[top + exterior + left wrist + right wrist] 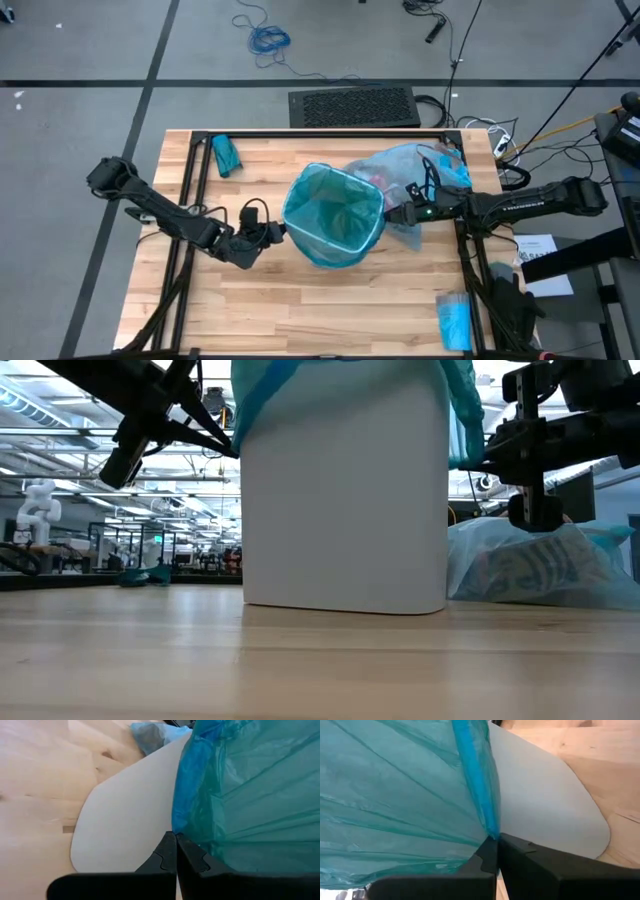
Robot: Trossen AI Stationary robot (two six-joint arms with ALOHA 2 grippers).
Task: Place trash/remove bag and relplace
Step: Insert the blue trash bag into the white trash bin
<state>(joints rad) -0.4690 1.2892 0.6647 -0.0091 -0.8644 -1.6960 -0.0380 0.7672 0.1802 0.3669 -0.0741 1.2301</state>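
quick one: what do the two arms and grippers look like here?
Both arms are dark, jointed links with black cables looped along them. The left gripper and right gripper have two black fingers with notched inner edges. The right arm bears pale lettering and a small green light.

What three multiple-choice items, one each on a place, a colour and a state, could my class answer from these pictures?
1. Where is the filled pale blue bag?
A. Inside the bin
B. On the table beside the bin
C. On the floor

2. What colour is the liner in the white bin?
A. Black
B. Red
C. Teal-green

3. How do the two grippers stand?
A. Shut on the liner's rim
B. Wide open above the bin
C. Resting on the table

Answers:
1 B: the pale blue bag lies by the white bin, on the right arm's side.
2 C: the teal-green liner fills the bin's mouth.
3 A: the left gripper and right gripper pinch opposite sides of the rim.
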